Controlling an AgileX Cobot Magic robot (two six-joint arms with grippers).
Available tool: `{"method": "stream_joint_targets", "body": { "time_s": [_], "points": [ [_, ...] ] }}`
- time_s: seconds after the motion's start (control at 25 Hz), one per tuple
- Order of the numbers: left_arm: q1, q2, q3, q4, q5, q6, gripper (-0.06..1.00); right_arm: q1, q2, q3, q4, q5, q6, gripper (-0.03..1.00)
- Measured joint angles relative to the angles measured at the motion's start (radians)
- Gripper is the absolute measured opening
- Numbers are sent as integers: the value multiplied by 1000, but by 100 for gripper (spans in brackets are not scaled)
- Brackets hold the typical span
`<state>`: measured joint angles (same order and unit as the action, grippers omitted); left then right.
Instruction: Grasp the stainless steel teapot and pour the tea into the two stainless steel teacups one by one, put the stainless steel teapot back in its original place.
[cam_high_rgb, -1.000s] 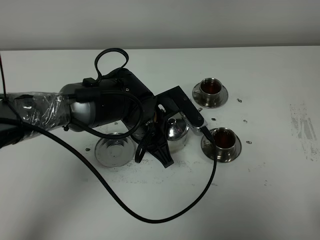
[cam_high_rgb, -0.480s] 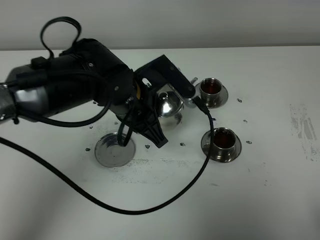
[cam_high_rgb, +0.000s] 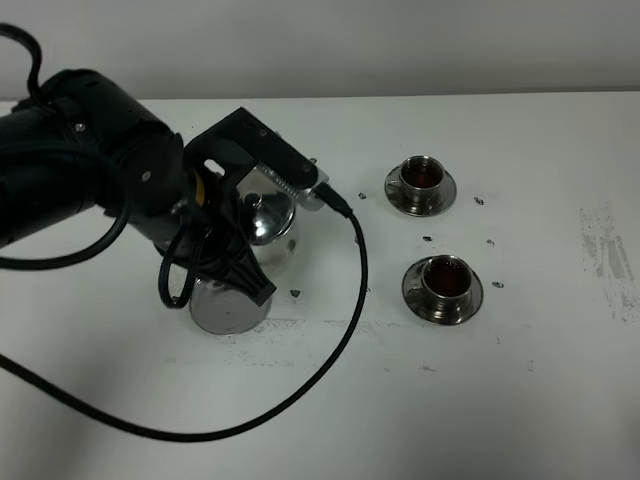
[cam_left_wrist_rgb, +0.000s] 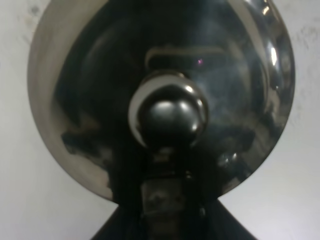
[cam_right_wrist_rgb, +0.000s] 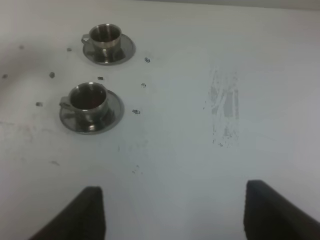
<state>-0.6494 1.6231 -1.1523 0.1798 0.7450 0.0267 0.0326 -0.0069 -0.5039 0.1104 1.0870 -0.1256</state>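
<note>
Returning teapot (cam_high_rgb: 268, 222) to saucer (cam_high_rgb: 225, 308): we see left gripper (cam_high_rgb: 262, 215) clamped on pot, hovering at saucer's 1 o'clock. Both cups (cam_high_rgb: 421, 176) (cam_high_rgb: 445, 278) filled. We'd centre, keep upright, lower slowly. Right gripper (cam_right_wrist_rgb: 172, 210) spread, empty.

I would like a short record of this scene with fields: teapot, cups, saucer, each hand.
teapot: steel teapot, held above the table by the left hand
cups: far teacup and near teacup, both holding dark tea, each on a saucer
empty saucer: flat saucer, partly under the left arm
right hand: open, holding nothing
</note>
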Motion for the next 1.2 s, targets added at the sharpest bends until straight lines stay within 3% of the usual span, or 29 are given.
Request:
{"method": "stream_joint_targets", "body": {
  "time_s": [0.24, 0.52, 0.88, 1.2],
  "points": [
    [64, -47, 188, -2, -117, -65, 20, 0, 0, 0, 0, 0, 0, 59],
    [109, -47, 309, -14, -253, -86, 20, 0, 0, 0, 0, 0, -1, 59],
    [109, -32, 342, -15, -388, -86, 20, 0, 0, 0, 0, 0, 0, 59],
    [109, 35, 347, -15, -419, -86, 20, 0, 0, 0, 0, 0, 0, 59]
  ]
}}
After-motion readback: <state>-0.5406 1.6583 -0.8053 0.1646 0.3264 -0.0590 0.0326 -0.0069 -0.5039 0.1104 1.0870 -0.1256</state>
